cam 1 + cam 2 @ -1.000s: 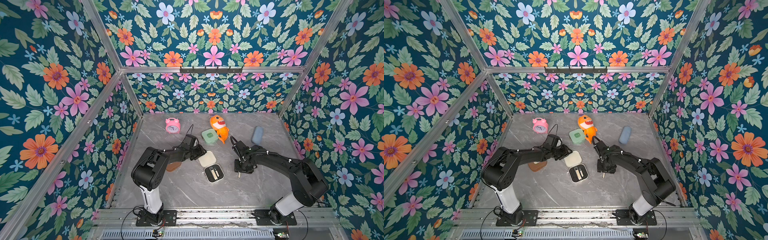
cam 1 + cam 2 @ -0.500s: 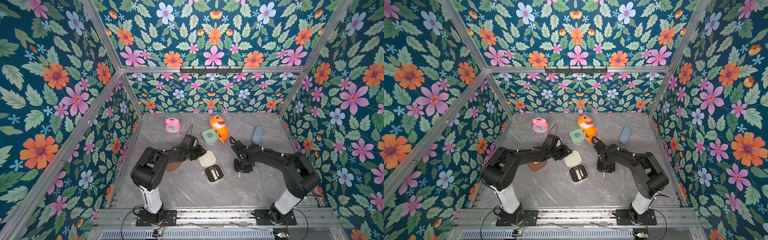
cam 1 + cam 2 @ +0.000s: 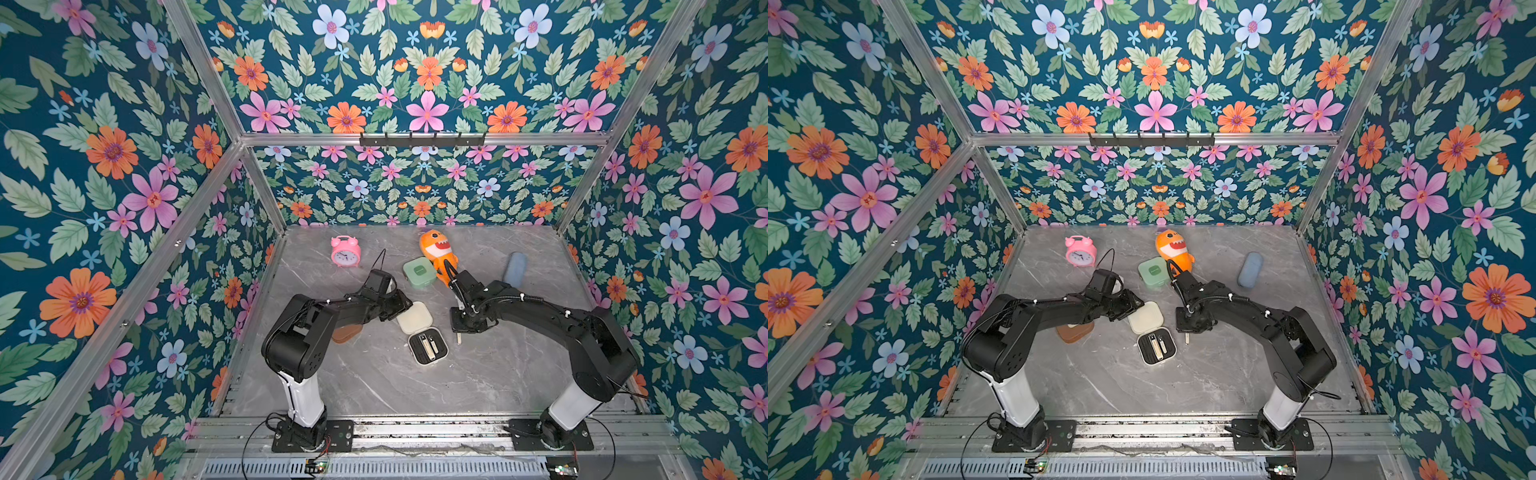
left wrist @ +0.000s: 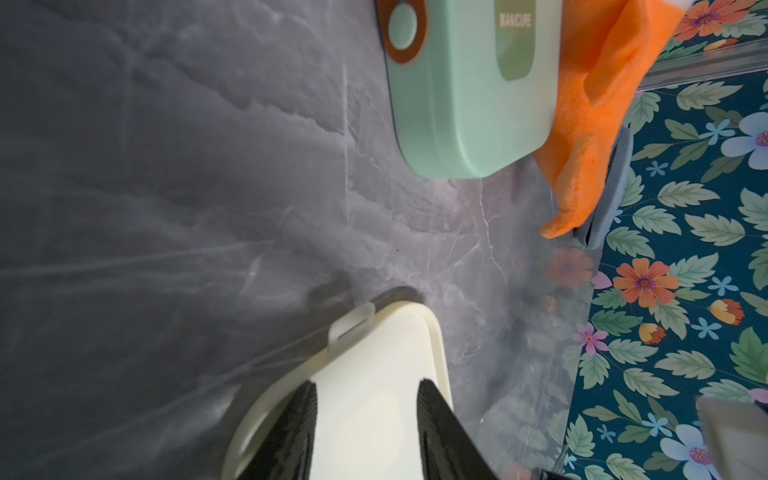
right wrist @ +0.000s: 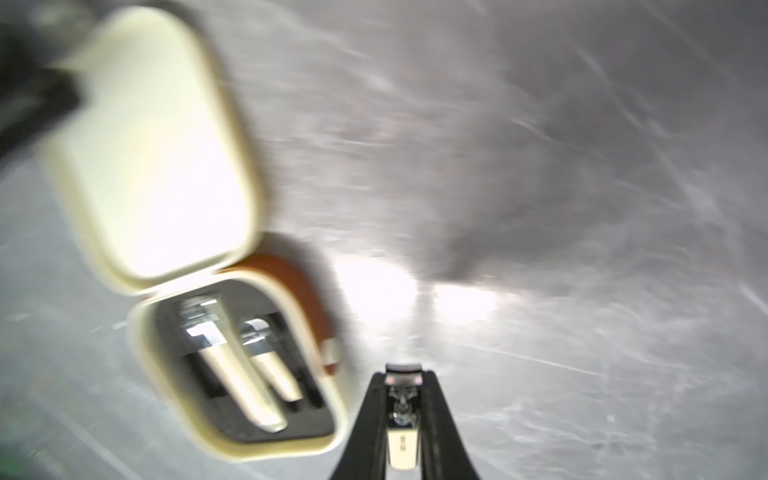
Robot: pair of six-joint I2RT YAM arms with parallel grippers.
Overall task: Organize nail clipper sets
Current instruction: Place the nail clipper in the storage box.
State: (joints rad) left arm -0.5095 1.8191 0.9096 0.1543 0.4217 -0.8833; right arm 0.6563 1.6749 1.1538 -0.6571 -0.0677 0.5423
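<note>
The cream nail clipper case lies open mid-table, its lid (image 3: 414, 318) toward the back and its black-lined base (image 3: 428, 347) holding two metal clippers (image 5: 232, 365). My left gripper (image 3: 401, 307) is rolled on its side and shut on that lid (image 4: 365, 357), which sits between its fingers (image 4: 299, 424). To the right of the case, my right gripper (image 3: 459, 330) points down at the table, shut on a slim cream-and-metal clipper (image 5: 402, 415). A closed mint case (image 3: 419, 272) sits further back. The brown case (image 3: 347, 333) is half hidden under my left arm.
An orange shark toy (image 3: 436, 249) leans against the mint case. A pink alarm clock (image 3: 345, 251) stands at the back left and a blue-grey pouch (image 3: 514, 268) lies at the back right. Flowered walls close in three sides.
My right gripper's fingers have closed onto the loose clipper beside the open case. The left gripper has stayed on the lid.
</note>
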